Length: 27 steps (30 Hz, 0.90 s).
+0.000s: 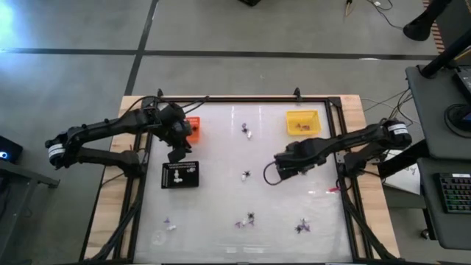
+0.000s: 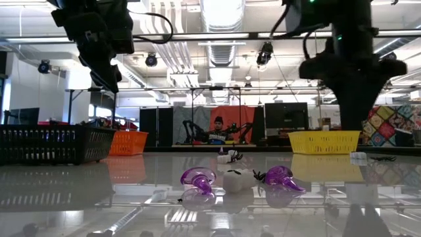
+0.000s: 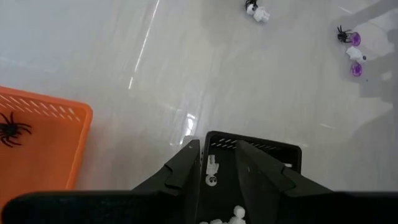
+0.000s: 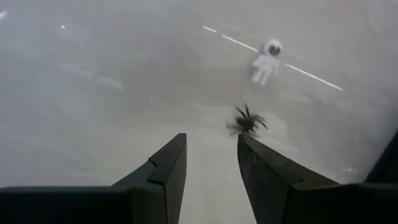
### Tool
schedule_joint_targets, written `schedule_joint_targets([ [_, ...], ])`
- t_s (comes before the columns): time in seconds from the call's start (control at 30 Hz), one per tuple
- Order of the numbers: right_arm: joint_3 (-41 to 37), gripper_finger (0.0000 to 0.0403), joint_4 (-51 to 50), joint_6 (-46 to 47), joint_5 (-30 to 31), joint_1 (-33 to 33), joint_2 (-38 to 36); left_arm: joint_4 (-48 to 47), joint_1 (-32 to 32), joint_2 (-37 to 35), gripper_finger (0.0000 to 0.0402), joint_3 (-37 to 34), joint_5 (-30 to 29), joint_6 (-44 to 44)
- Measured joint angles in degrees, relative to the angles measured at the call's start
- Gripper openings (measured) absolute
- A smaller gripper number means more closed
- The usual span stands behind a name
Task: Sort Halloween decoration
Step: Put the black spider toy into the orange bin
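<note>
My left gripper (image 1: 176, 155) hangs open over the far edge of the black tray (image 1: 180, 175). In the left wrist view its fingers (image 3: 217, 149) frame white trinkets (image 3: 211, 171) lying in that tray (image 3: 273, 152). My right gripper (image 1: 269, 174) is open and low over the table's right side. In its wrist view (image 4: 211, 140) a black spider trinket (image 4: 247, 121) lies on the table just ahead of one fingertip, with a white skeleton figure (image 4: 266, 60) farther off. A black spider (image 3: 9, 129) lies in the orange tray (image 1: 193, 129).
The yellow tray (image 1: 302, 122) with a few pieces stands at the far right. Loose trinkets lie near the far middle (image 1: 246, 131) and along the near side (image 1: 246, 220), (image 1: 302, 227), (image 1: 169, 224). Purple and white ones (image 2: 233, 179) show close in the low view.
</note>
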Motion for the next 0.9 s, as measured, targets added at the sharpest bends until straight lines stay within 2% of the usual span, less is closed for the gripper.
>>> schedule_joint_targets([
  [0.17,-1.5,0.0128,-0.7,3.7,0.0,1.9,-0.9,0.0,0.0,0.0,0.0086,0.0,0.0,1.0],
  [0.37,-7.1,0.0116,-0.3,10.4,-0.2,2.2,-3.9,-0.3,0.0,0.0,0.0086,0.0,0.0,1.0],
  [0.7,-17.0,0.01,10.0,14.4,-1.6,2.2,-10.3,-0.4,0.0,0.0,0.0086,0.0,0.0,1.0],
  [0.9,-20.9,0.0117,16.3,14.1,-2.0,2.2,-10.7,-0.4,0.0,0.0,0.0086,0.0,0.0,0.6],
])
